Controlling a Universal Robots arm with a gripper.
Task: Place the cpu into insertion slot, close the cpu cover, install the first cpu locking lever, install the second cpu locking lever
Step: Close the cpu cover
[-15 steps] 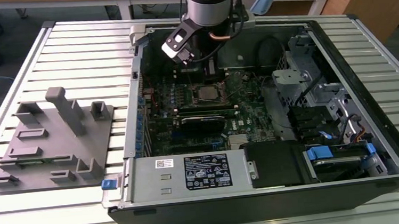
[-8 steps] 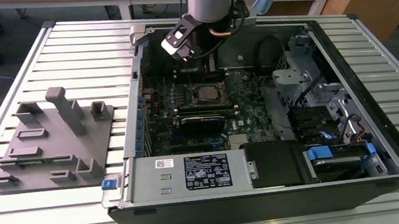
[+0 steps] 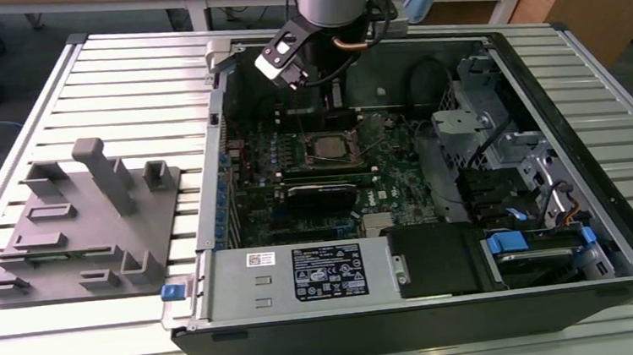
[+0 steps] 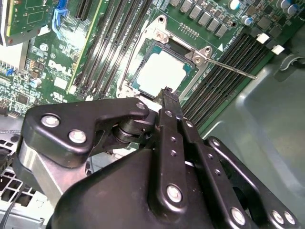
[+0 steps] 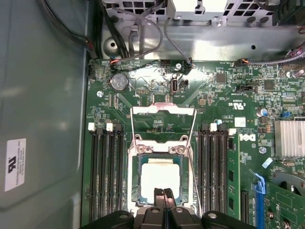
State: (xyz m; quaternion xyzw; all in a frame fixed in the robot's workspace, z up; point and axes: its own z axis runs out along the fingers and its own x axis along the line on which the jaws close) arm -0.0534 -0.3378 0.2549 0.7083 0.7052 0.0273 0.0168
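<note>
The cpu (image 5: 161, 177) lies flat in the insertion slot (image 5: 135, 188), its silver top facing up; it also appears in the second wrist view (image 4: 159, 71) and in the exterior view (image 3: 329, 147). The cpu cover (image 5: 163, 110) is swung open beyond the slot, with green board showing through its window. Two thin locking levers (image 5: 192, 143) stand loose along the slot's sides, and one rod sticks out sideways (image 4: 233, 67). My gripper (image 5: 163, 194) hangs just above the near edge of the cpu, shut, with nothing between the fingers (image 4: 167, 107).
Black memory slots (image 5: 107, 176) flank the socket on both sides. A coin battery (image 5: 119, 82) and cables (image 5: 143, 33) lie beyond the cover. A finned heatsink (image 5: 288, 138) is off to one side. In the exterior view, a grey fixture block (image 3: 83, 221) stands left of the open computer case (image 3: 213, 152).
</note>
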